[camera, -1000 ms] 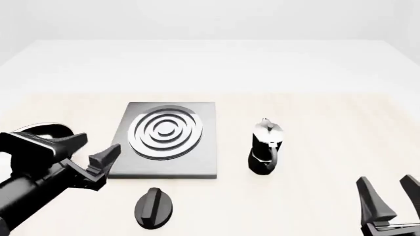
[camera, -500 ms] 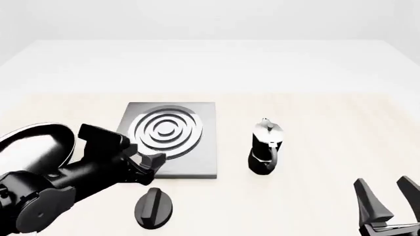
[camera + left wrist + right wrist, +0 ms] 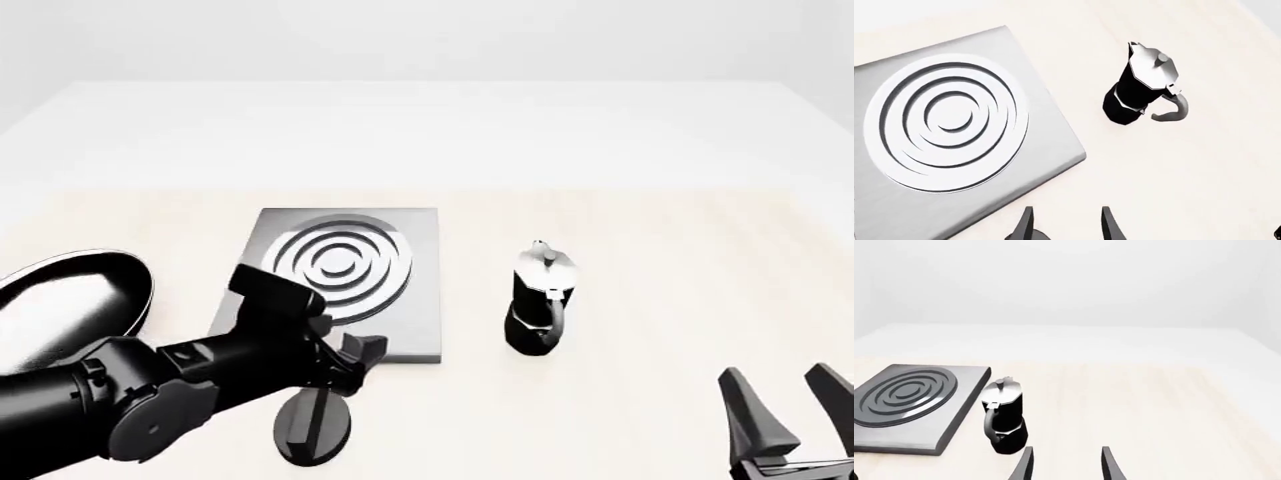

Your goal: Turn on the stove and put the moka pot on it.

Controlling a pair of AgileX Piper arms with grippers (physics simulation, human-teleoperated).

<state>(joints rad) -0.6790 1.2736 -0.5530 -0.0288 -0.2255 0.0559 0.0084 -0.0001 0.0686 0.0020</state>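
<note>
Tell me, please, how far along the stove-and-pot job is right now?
Nothing looks finished yet. The moka pot stands on the table to the right of the stove, not on the burner. In hand: the left gripper, open, is just above the knob, apparently going for it. The right gripper is open and empty near the table's edge. Left: turn the knob, then move the pot onto the stove.

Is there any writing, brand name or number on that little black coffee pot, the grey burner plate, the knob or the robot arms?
None: no view shows any text, number or logo.
Black faceted moka pot with silver lid: plain.
Flat grey stove slab with silver rings: bare.
Black oval knob: unmarked, partly hidden behind the left arm.
Shiny black frying pan: only reflections.
Left gripper and right gripper: unmarked.
</note>
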